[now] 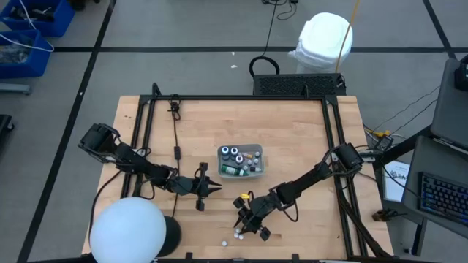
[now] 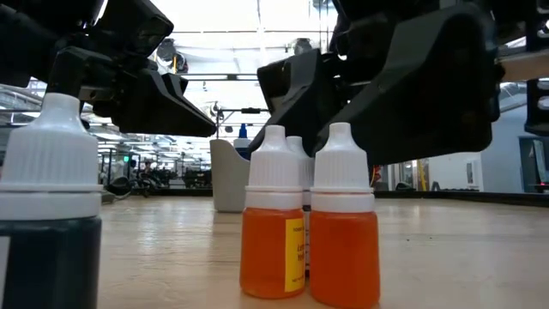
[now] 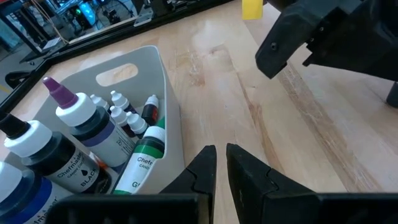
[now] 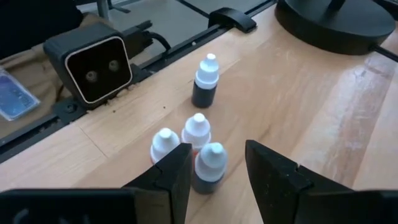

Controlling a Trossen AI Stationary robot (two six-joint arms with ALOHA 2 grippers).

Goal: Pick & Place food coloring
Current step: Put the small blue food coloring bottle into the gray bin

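Three small food coloring bottles with white caps [image 4: 198, 130] stand upright in a tight cluster on the wooden table near its front edge, and a dark one [image 4: 205, 84] stands a little apart. My right gripper [image 4: 214, 180] is open just above the table. Its fingers stand on either side of the nearest bottle [image 4: 211, 165] of the cluster [image 2: 343, 223]. My left gripper [image 3: 221, 163] waits shut beside the translucent grey tray [image 3: 168, 106], which holds several larger and smaller bottles [image 1: 238, 159].
A white globe lamp [image 1: 126, 232] on a black round base [image 4: 336, 22] stands at the front left. A small camera box [image 4: 93, 65] sits at the table's near edge beyond the bottles. A black frame rail [image 1: 241, 97] runs along the far edge and down both sides.
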